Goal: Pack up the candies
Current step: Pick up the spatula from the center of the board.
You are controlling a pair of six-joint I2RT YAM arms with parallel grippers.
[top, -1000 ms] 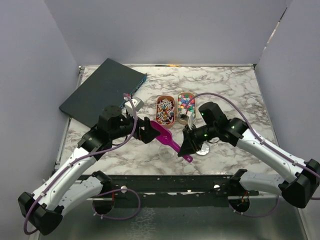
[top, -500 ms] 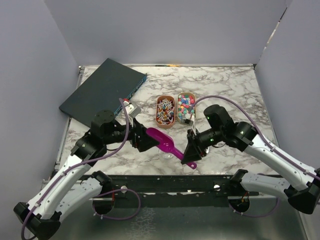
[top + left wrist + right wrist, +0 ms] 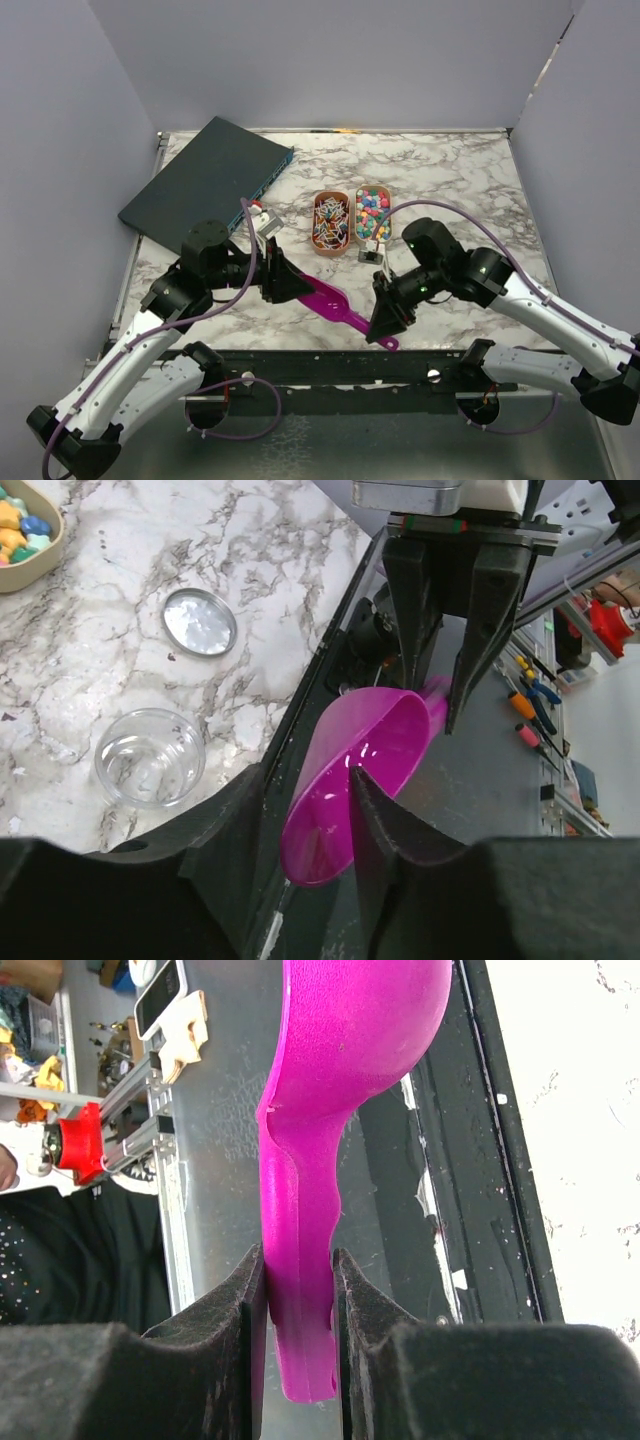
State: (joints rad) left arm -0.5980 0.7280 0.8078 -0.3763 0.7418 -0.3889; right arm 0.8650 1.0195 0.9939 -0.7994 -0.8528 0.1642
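Red, blue, green, yellow and pink ball candies [image 3: 372, 207] fill a tan oval dish [image 3: 358, 215] just beyond the magenta scoop [image 3: 335, 298]. Twisted-wrapper candies [image 3: 330, 222] fill a brown oval dish [image 3: 315, 225] touching it, beyond the scoop's bowl end. Both dishes stand on the marble tabletop [image 3: 450, 180].

The scoop hangs in the air over the tabletop's near edge, carried between the two arms. The right pincer [image 3: 298, 1260] is narrowed to a slim gap and clamps the scoop's handle near its end, with one dark pad [image 3: 250, 1290] pressed to each flat side. The left pincer [image 3: 315, 780] is about half closed astride the bowl. One finger [image 3: 250, 820] lies along the outer wall and the other crosses the bowl, but I cannot tell whether they actually grip it.

In the left wrist view a clear round cup [image 3: 150, 758] and a silvery lid [image 3: 200, 622] lie on the tabletop beside the scoop's bowl, apart from each other. A dark teal flat box [image 3: 205, 185] rests well beyond the bowl end.
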